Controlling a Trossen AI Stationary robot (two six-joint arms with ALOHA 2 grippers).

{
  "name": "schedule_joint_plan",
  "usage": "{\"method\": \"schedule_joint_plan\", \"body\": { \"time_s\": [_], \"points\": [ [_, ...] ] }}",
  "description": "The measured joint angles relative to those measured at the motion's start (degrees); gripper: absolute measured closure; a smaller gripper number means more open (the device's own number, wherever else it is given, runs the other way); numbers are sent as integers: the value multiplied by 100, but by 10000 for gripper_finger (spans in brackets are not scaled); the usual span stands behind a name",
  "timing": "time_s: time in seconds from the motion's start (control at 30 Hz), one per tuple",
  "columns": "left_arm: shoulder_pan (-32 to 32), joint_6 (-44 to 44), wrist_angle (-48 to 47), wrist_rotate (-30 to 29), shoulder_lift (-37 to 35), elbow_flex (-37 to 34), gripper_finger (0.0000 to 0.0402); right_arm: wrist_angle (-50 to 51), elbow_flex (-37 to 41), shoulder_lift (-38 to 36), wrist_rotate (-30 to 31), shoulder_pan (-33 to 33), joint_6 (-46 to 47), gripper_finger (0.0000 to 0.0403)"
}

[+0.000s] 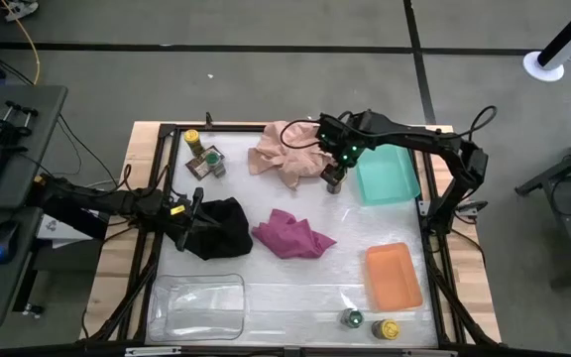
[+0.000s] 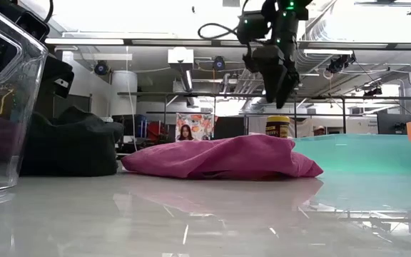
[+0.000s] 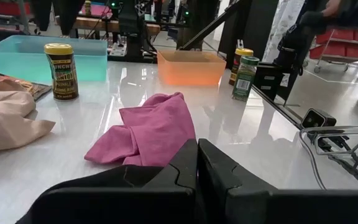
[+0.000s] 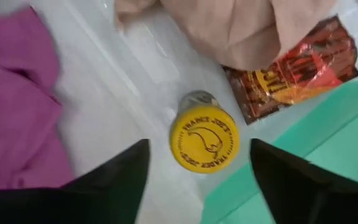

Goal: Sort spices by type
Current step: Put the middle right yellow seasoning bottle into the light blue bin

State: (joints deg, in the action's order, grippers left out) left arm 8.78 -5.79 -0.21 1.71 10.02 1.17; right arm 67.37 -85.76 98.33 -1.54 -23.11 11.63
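A jar with a yellow lid (image 4: 204,138) stands upright on the table beside the teal tray (image 4: 328,143). My right gripper (image 4: 199,148) hangs open above it (image 2: 277,89), one finger on either side, touching nothing. An orange-brown foil packet (image 4: 291,68) lies next to the jar, partly under the pink cloth (image 4: 241,25). Two more jars (image 1: 192,137) (image 1: 212,161) stand at the far left. A green-lidded jar (image 1: 352,318) and a yellow-lidded jar (image 1: 389,328) stand at the near edge. My left gripper (image 3: 196,165) is shut at the black cloth (image 1: 224,228). My left gripper lies level with its shut fingers at the black cloth's left side (image 3: 104,193); I cannot tell whether they touch the cloth.
A magenta cloth (image 1: 293,236) lies mid-table. The orange tray (image 1: 395,276) sits near right, and the clear tray (image 1: 204,305) near left. The teal tray (image 1: 385,177) is just right of my right gripper. A raised frame edges the table.
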Motion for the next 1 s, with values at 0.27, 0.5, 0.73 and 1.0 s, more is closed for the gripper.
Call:
{"method": "schedule_joint_plan", "body": {
  "time_s": [0.27, 0.5, 0.73, 1.0],
  "points": [
    [0, 1, 2, 1, -2, 0, 402, -218, 156, 226, 262, -27, -168, 40],
    [0, 1, 1, 0, -1, 0, 402, -159, 156, 529, 473, -22, -311, 39],
    [-1, 0, 0, 0, -1, 0, 402, -106, 156, 846, 514, -22, -464, 42],
    [0, 1, 0, -1, 0, 0, 402, -98, 156, 996, 498, -22, -463, 133]
  ]
}}
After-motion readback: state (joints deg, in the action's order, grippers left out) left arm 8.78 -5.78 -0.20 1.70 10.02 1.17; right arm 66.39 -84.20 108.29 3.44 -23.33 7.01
